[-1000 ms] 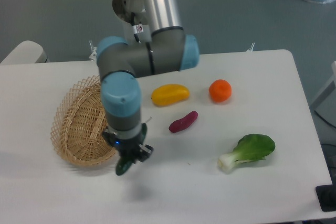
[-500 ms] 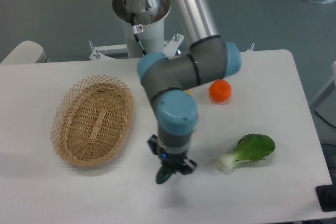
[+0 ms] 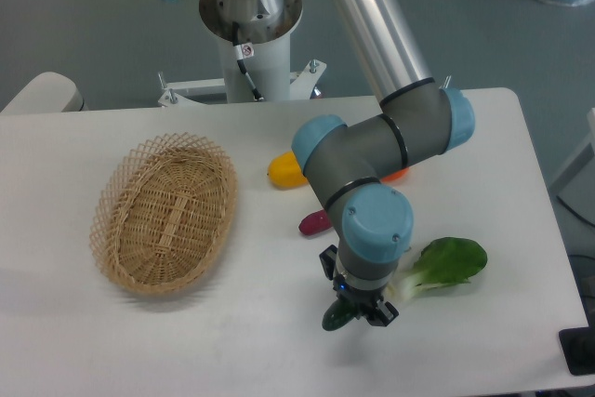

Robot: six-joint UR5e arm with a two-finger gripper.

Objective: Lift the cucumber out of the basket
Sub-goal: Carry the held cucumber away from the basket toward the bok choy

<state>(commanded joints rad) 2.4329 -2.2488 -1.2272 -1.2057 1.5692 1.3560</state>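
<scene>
My tool (image 3: 361, 311) grips the cucumber (image 3: 337, 317), well clear of the basket (image 3: 121, 220) — next, a gentle set-down.

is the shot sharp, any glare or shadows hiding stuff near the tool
Fixed camera view: soft, slightly blurry overall, with even overhead light. Only a faint shadow lies on the table under the tool. Mild sheen on the arm's metal tube, no blown-out glare. The dark cucumber in the tool is small and low in detail, and the arm hides parts of the vegetables behind it.
</scene>
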